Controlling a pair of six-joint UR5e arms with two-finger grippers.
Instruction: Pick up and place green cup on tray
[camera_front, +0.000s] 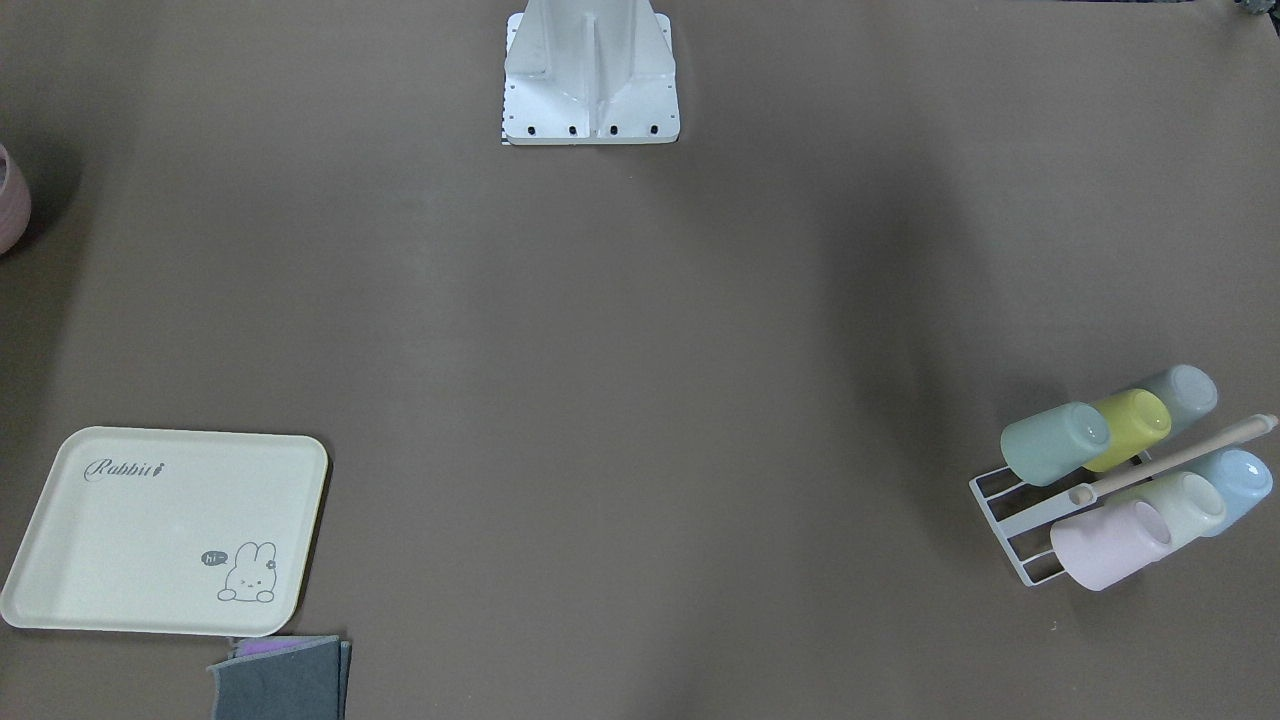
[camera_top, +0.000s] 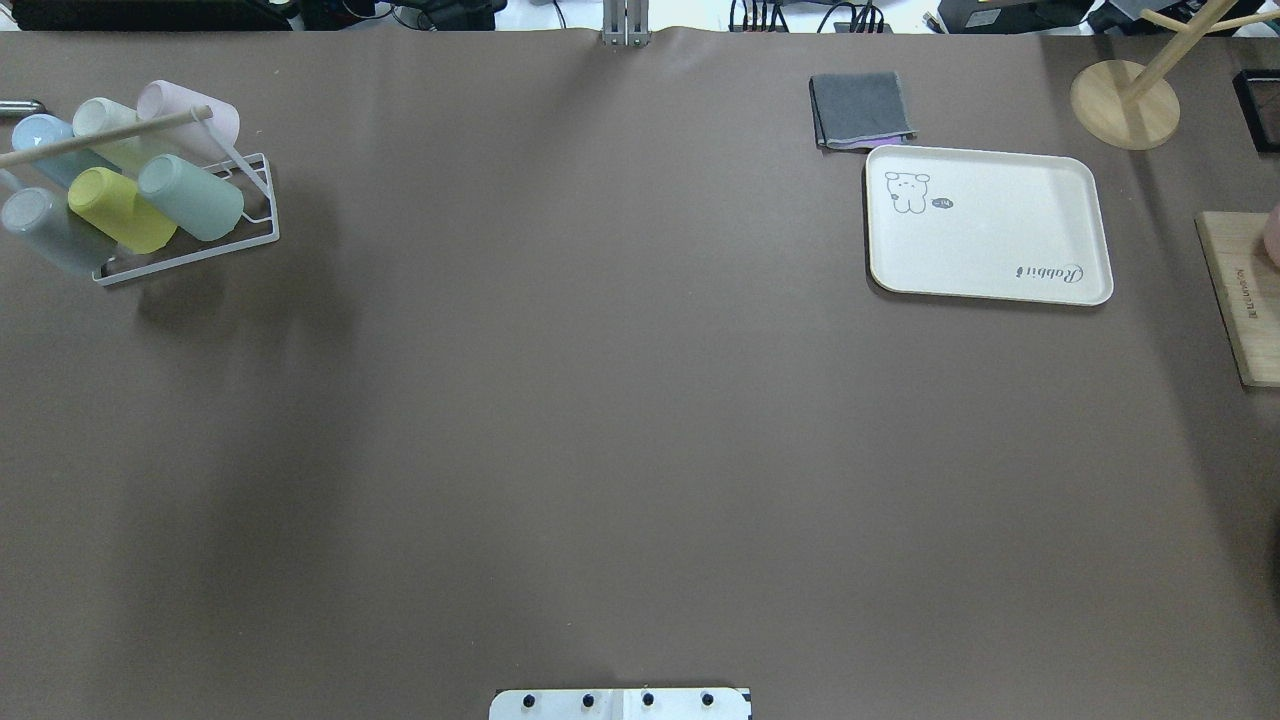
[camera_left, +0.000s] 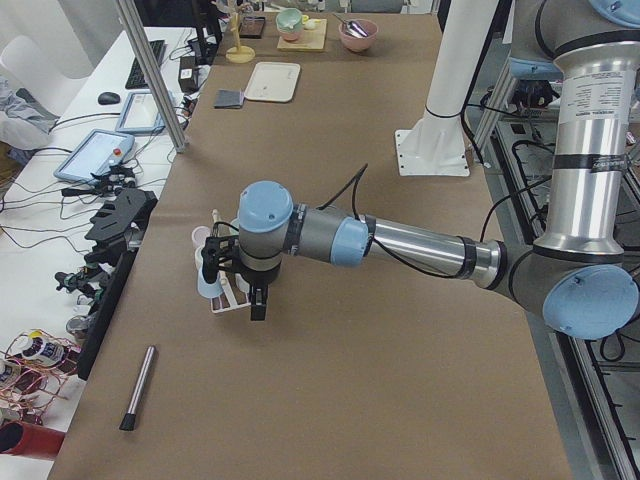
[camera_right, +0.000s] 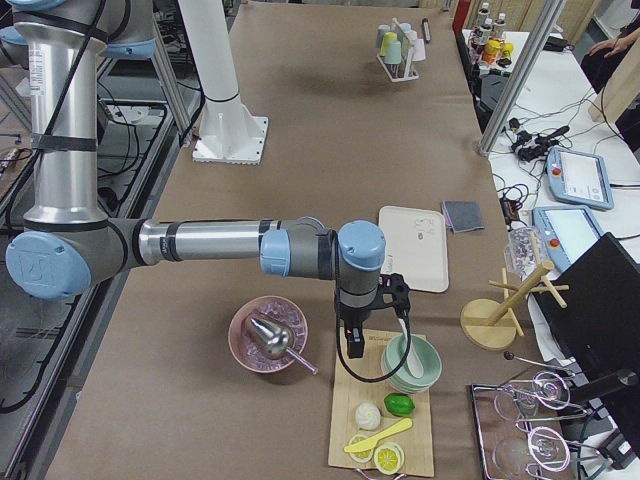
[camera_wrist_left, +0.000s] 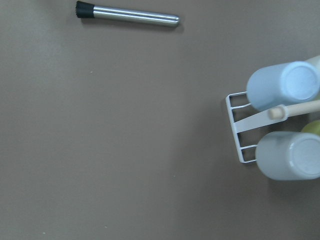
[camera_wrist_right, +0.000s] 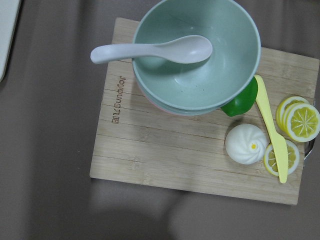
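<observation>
The green cup (camera_front: 1055, 443) is a mint tumbler lying tilted on a white wire cup rack (camera_front: 1010, 520), next to a yellow-green cup (camera_front: 1135, 428). In the overhead view the green cup (camera_top: 190, 197) is at the far left. The cream Rabbit tray (camera_top: 990, 225) lies empty at the far right, also seen from the front (camera_front: 165, 530). My left gripper (camera_left: 233, 292) hovers over the rack's outer end, shown only in the exterior left view. My right gripper (camera_right: 365, 325) hangs over a wooden board, beyond the tray. I cannot tell whether either is open or shut.
The rack also holds pink (camera_front: 1110, 545), pale whitish-green (camera_front: 1185, 505), blue (camera_front: 1240, 485) and grey-blue (camera_front: 1185, 392) cups under a wooden handle bar (camera_front: 1170, 462). A grey cloth (camera_top: 860, 110) lies by the tray. A metal rod (camera_wrist_left: 127, 14) lies past the rack. A board with a bowl (camera_wrist_right: 197, 55) sits under my right wrist.
</observation>
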